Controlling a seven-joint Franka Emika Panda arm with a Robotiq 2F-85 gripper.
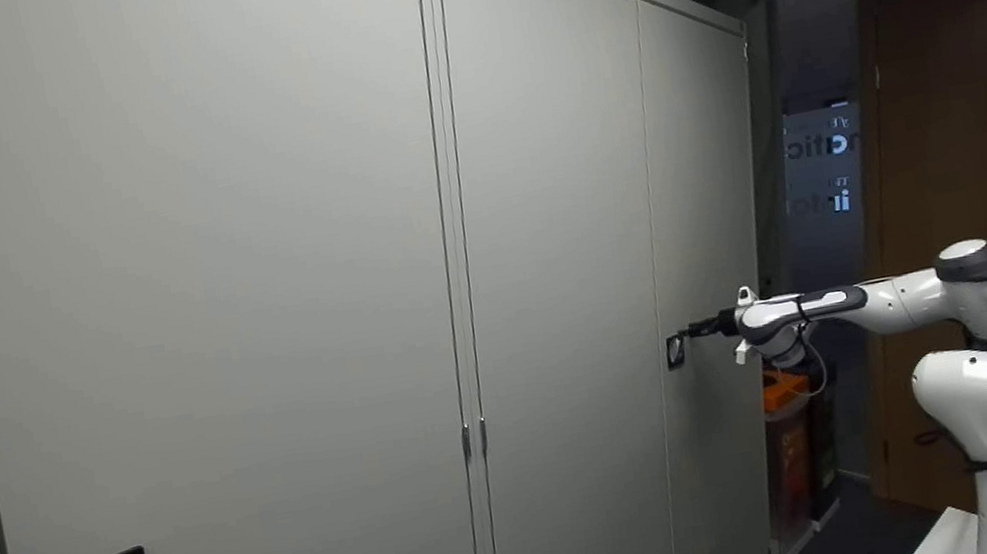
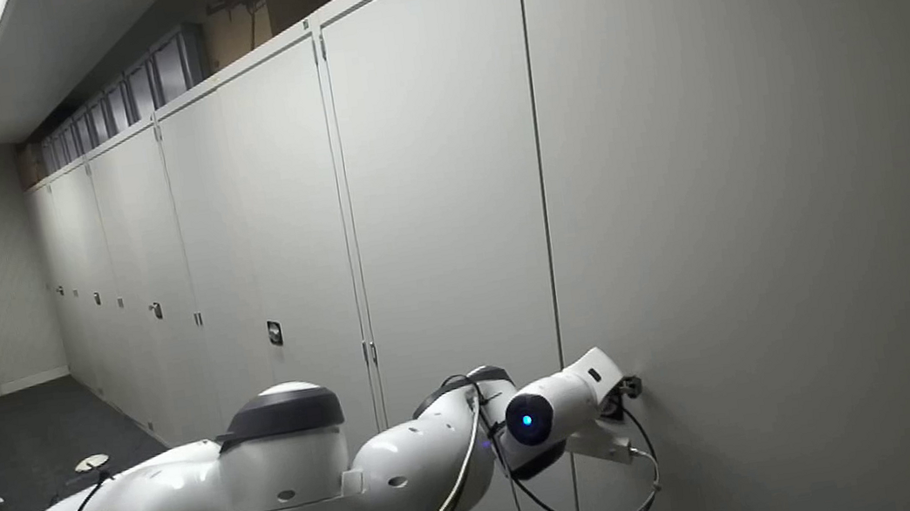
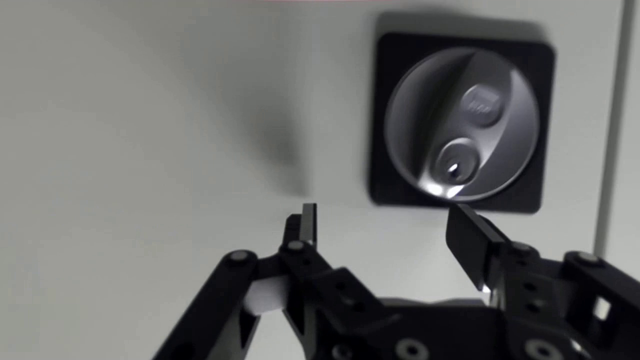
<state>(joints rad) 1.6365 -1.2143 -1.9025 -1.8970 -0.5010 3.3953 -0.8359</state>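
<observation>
Jaws stand well apart with nothing between them, centred below and left of the round metal latch [image 3: 462, 125] on the grey cabinet door [image 3: 150, 125] in the wrist view; pushing in off-centre could jam a fingertip [image 3: 467, 245] against its black backplate [image 3: 392, 187].

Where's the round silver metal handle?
In the wrist view, the handle sits upper right, inside a square black plate, near the open black two-fingered gripper.

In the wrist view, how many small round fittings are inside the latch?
2, both in the latch: the upper fitting, right of centre, and the lower fitting, nearer the gripper. The latch's inside is in full view, so none seems hidden.
</observation>
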